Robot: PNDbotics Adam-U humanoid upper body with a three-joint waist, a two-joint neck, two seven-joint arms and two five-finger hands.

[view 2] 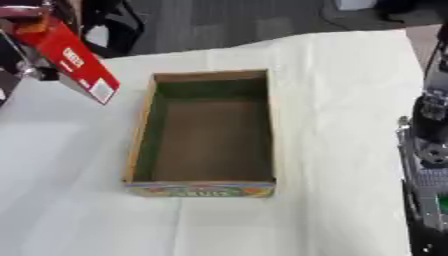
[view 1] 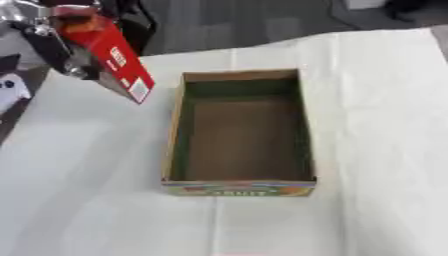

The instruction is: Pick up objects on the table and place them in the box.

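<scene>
The red carton hangs tilted above the white-covered table, up at the far left, its lower corner with a small white label pointing down toward the left wall of the cardboard box but still outside it and apart from the rim. The left hand holds it from behind and above; dark and silver parts wrap the carton's back edge, so the hand appears closed round it, though the fingers themselves are mostly hidden by the carton. The box lies open and holds nothing that can be seen, its long axis running away from the robot, a printed strip on the near wall. To do this step well, I judge the carton should travel rightward until it is wholly over the brown floor, with that low corner kept clear of the left wall; turning it to lie along the box's length before lowering would help, and letting go only when it is down near the floor. The right eye view alone shows the right arm as a dark, silver-jointed column along the right edge, its hand not visible. The left eye view shows more of the left hand's metal behind the carton.
</scene>
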